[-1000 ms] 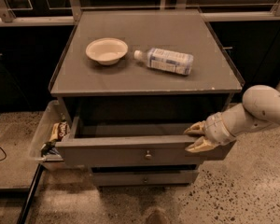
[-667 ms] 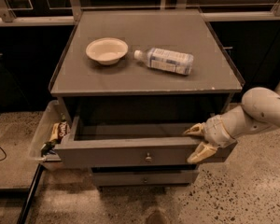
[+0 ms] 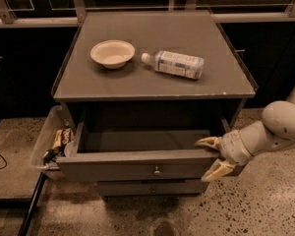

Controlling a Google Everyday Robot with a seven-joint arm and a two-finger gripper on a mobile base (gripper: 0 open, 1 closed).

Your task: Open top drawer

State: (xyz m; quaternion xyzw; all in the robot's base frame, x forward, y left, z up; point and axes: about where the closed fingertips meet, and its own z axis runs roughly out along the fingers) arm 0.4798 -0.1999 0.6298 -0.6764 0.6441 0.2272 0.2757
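Observation:
The top drawer (image 3: 137, 168) of the grey cabinet stands pulled out toward the camera, its flat front carrying a small round metal knob (image 3: 157, 170) at centre. Its inside looks dark and bare. My gripper (image 3: 210, 156) is at the drawer's right front corner, on the white arm that comes in from the right. Its two pale fingers are spread, one above the front panel's top edge and one in front of the panel lower down. A narrower lower drawer front (image 3: 150, 187) shows beneath.
On the cabinet top (image 3: 187, 85) sit a white bowl (image 3: 112, 53) and a plastic water bottle (image 3: 175, 64) lying on its side. A clear bin (image 3: 51, 141) with snack packets hangs at the cabinet's left. Speckled floor lies in front, railing behind.
The drawer has come out slightly further toward the camera. The gripper has stayed at the drawer's right front corner, with its fingers closing a little.

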